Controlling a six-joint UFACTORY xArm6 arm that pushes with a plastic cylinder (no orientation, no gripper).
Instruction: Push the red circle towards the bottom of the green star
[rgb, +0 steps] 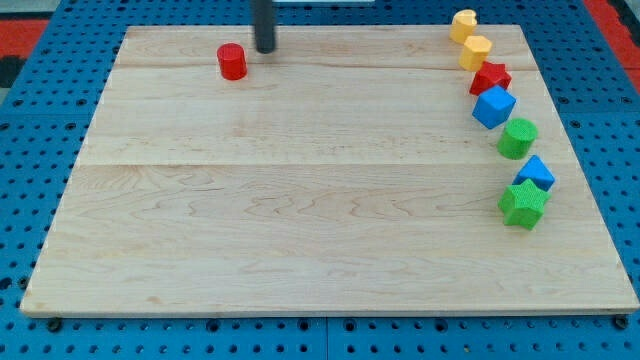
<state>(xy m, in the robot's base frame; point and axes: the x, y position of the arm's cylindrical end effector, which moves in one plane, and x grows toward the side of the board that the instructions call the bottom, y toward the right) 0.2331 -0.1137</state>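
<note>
A: Where is my tip (265, 49) at this moment?

B: It is near the view's top, a little left of the middle, on the wooden board (300, 220). The red circle (232, 62) stands just beside it, on the view's left and slightly lower. I cannot tell if they touch; a thin gap seems to be between them.

A: And the jaws, are they spread or pressed together?

B: The arm has no jaws. It ends only in a dark straight rod, so there is nothing to open or close.

A: Where is the green star (523, 204)?

B: It is far away, at the view's right side, in the lower part of a curved row of blocks. A blue block (536, 172) touches it from above. Going higher in the row there is a green circle (518, 138), a blue cube (493, 106), a red star (490, 77), and two yellow blocks, one (476, 50) below the other (463, 24), near the board's top right corner.

A: So the red circle is well apart from the green star?

B: Yes, a little over half the width of the board lies between them. Around the board is a blue table (30, 200) with many small holes.
</note>
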